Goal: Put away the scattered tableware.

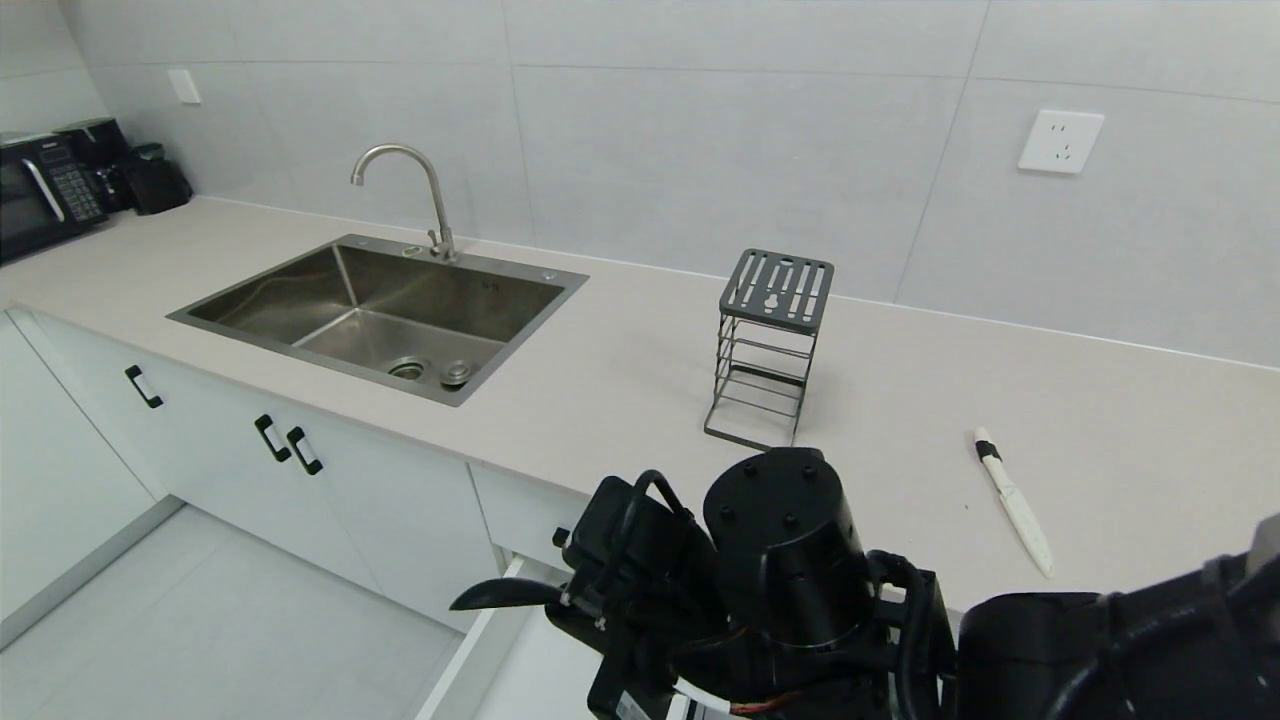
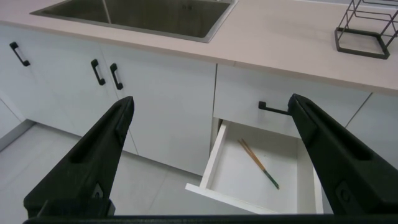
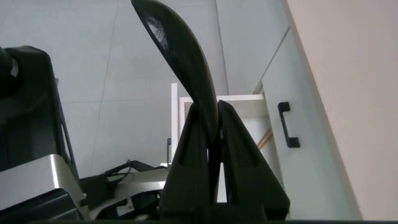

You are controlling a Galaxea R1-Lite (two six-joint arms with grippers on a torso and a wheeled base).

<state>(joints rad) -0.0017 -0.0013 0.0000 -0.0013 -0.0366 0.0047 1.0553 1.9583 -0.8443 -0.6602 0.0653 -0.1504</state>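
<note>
I see my right gripper [image 3: 213, 111] clamped on a black spoon [image 3: 177, 50] near the open drawer [image 2: 239, 182] where chopsticks [image 2: 258, 163] lie, my left gripper [image 2: 211, 101] spread wide and empty, a white knife [image 1: 1012, 500] on the counter [image 1: 620, 370], and lettering on the microwave [image 1: 40, 195] too small to read.

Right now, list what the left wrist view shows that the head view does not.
Left wrist only: chopsticks lying inside the open drawer. Head only: the faucet, a white knife on the counter, and a black spoon. Both: the sink, the wire rack, the counter and part of the drawer.
</note>
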